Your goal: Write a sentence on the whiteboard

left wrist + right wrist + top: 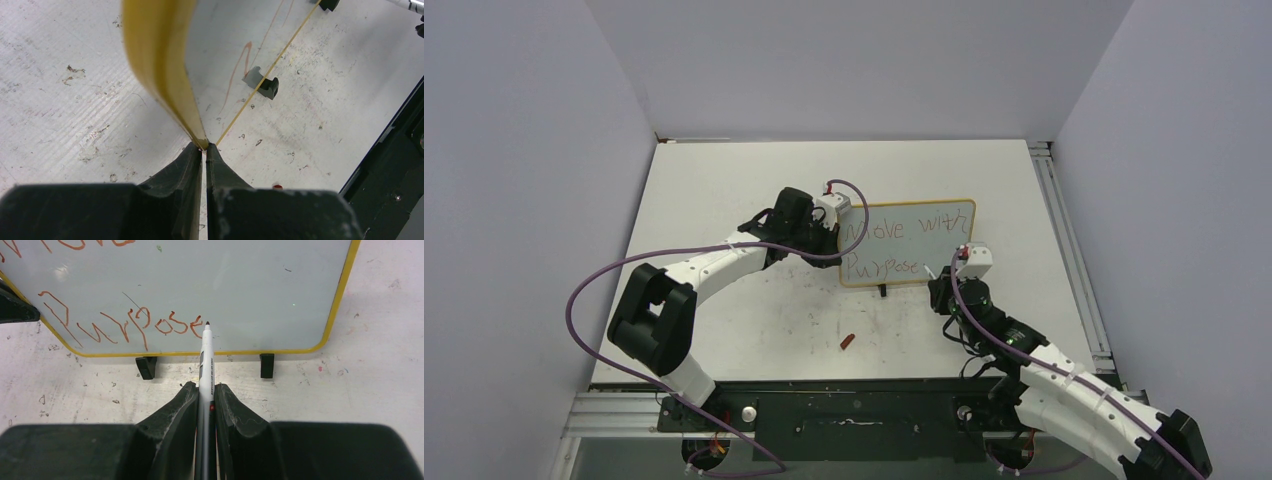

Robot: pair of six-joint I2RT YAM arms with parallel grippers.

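Right claw (206, 388): pressed onto the marker (206, 347), pinching its barrel low down, long axis running 6 to 12 o'clock in the wrist view, tip at 12. Straight ahead at 12, propped on two black feet (146, 366) on the desk (380, 365): the whiteboard (270, 285), long axis 9 to 3, face turned toward the claw. Marker tip low on that face, just at 3 o'clock of the final "e" of the sentence (125, 325) ("Move with" above, "Purpose" below); touching or just clear, impossible to tell. Bare face from the tip onward toward 3 o'clock, so probably any further lettering to be carried that way, along the board's long axis, by the right arm, plainly the nearer one to that stretch. Farther off, at the board's 9 o'clock edge: left claw (205, 146), clamped on the yellow frame (160, 65), likely steadying the board against the push of writing.
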